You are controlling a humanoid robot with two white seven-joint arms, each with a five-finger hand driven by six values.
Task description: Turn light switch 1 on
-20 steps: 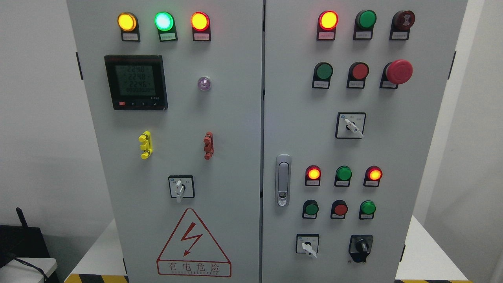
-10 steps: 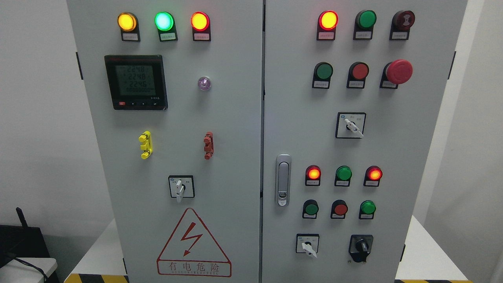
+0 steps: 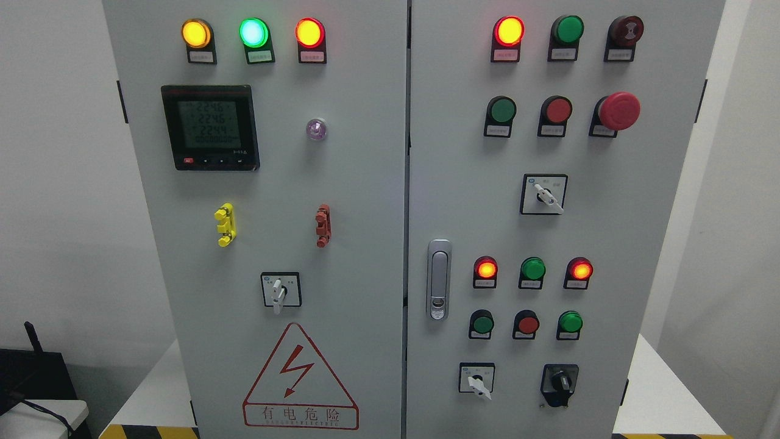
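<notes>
On the white worktop, a grey two-door control cabinet, filling most of the head view. On the left door, three lit lamps along the top, amber, green and red. Below them a digital meter. Lower still a left-door selector switch, white handle pointing down, just above the red warning triangle.

On the right door, an upper selector switch mid-panel, handle angled down to the right. Near the bottom edge a lower selector switch, handle likewise angled down to the right, with a black rotary switch beside it. Between the two levels, rows of lamps and buttons, and a door handle by the seam.

Labels too small to read, so no telling which one counts as light switch 1.

Neither hand in sight, so no telling whether fingers apart or together.
</notes>
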